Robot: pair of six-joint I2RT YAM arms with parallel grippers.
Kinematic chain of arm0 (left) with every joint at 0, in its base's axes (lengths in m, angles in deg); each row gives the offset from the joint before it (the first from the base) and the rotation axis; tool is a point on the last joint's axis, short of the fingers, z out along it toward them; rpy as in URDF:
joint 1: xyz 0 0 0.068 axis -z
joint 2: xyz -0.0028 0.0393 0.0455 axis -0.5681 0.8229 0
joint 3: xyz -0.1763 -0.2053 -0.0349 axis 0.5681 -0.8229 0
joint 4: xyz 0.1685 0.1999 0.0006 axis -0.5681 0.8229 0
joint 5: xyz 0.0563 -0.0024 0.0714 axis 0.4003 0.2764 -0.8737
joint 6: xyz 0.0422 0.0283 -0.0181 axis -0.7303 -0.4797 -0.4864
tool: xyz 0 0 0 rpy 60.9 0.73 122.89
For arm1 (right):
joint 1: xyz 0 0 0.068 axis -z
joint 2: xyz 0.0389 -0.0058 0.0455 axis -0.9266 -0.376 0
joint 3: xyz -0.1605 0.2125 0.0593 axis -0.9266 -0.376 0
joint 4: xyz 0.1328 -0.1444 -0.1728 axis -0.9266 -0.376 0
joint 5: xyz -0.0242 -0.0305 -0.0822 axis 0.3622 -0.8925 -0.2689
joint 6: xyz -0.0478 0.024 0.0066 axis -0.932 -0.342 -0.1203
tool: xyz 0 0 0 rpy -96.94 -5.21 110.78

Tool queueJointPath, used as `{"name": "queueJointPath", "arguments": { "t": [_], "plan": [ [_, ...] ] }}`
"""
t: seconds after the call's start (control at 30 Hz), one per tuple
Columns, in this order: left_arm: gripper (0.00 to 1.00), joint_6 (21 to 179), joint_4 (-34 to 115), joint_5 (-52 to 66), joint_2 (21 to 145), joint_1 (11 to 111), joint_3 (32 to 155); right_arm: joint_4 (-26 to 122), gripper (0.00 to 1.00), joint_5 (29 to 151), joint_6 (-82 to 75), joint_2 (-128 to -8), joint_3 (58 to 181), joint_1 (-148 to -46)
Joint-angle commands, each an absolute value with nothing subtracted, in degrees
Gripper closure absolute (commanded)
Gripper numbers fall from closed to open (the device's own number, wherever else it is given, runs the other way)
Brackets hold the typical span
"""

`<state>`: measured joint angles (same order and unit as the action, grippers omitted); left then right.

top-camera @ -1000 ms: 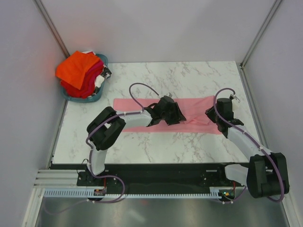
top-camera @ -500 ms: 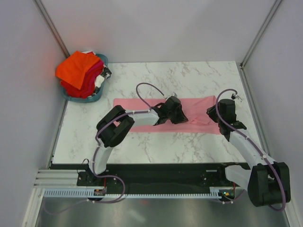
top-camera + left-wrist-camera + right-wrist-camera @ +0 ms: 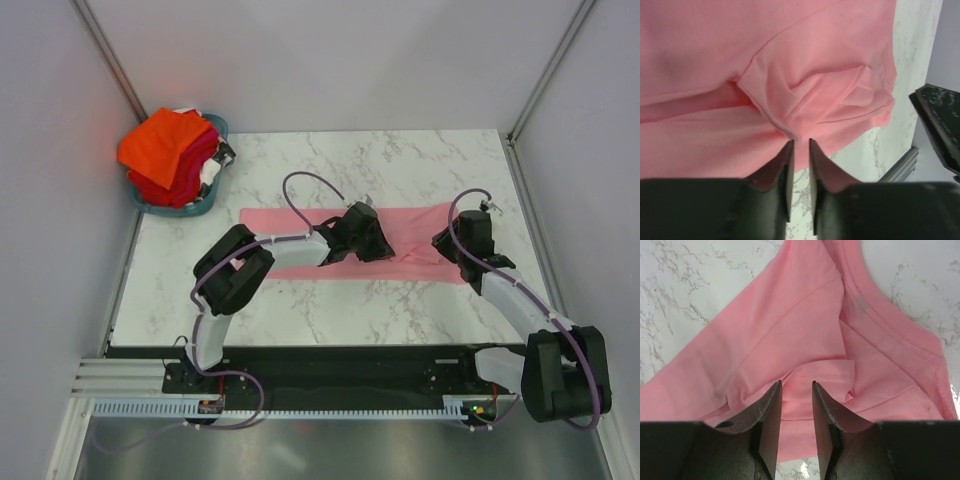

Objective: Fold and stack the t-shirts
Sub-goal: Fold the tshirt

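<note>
A light pink t-shirt (image 3: 415,225) lies stretched across the middle of the marble table. My left gripper (image 3: 383,247) is low over its middle. In the left wrist view the jaws (image 3: 800,142) are nearly together, just over a raised fold of the pink cloth (image 3: 815,60), with nothing between their tips. My right gripper (image 3: 448,246) hovers over the shirt's right end. In the right wrist view it (image 3: 797,384) is open, its tips above bunched pink cloth (image 3: 790,320) near the collar seam. More t-shirts (image 3: 165,145), orange, red and magenta, are piled at the back left.
The pile fills a teal basket (image 3: 205,207) in the table's back left corner. Grey walls close in both sides and the back. Bare marble (image 3: 330,310) lies in front of the shirt, and the black base rail runs along the near edge.
My left gripper has barely moved over the shirt and its jaws have nearly closed just above a fold. The right gripper has shifted only slightly at the shirt's right end.
</note>
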<state>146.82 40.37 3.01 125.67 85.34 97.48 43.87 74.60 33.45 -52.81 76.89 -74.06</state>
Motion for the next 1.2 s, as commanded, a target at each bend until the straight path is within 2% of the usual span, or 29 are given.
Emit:
{"name": "queueJointPath", "arguments": {
  "t": [0.0,0.03,0.2,0.3,0.33,0.47,0.7,0.8,0.87,0.9,1.17],
  "plan": [
    [0.71,146.34,40.26,4.03,123.07,85.24,96.79,46.47,0.61,76.32,32.42,-53.46,76.37,-73.89],
    [0.65,147.74,40.00,4.64,123.52,85.24,97.14,46.73,0.61,76.50,32.34,-53.46,76.20,-73.80],
    [0.60,151.79,40.08,8.08,126.77,85.24,99.78,46.91,0.61,75.88,32.33,-52.58,75.67,-73.98],
    [0.53,154.43,41.22,6.23,127.21,85.33,100.13,46.91,0.61,75.88,32.25,-51.97,75.49,-73.89],
    [0.43,154.87,41.58,5.80,127.39,85.25,100.22,46.91,0.61,75.79,32.16,-51.88,75.41,-73.89],
    [0.44,154.96,42.19,3.95,127.82,85.33,100.75,47.00,0.61,75.79,32.07,-51.61,75.40,-73.89],
    [0.55,155.75,42.19,3.07,130.72,85.24,103.82,47.00,0.61,76.15,32.16,-50.47,75.23,-73.98],
    [0.69,155.58,42.11,3.50,131.69,85.24,104.87,46.82,0.61,75.79,31.90,-50.03,74.97,-73.89],
    [0.91,154.88,41.84,4.03,131.78,85.24,104.88,46.82,0.61,75.71,31.89,-49.94,74.70,-73.98],
    [0.98,154.18,41.67,4.29,131.43,85.24,104.53,46.82,0.61,75.71,31.81,-50.03,74.70,-73.89],
    [0.98,147.85,41.67,3.15,124.59,85.16,99.70,47.17,0.61,76.49,30.67,-50.73,73.82,-73.89]
  ]
}}
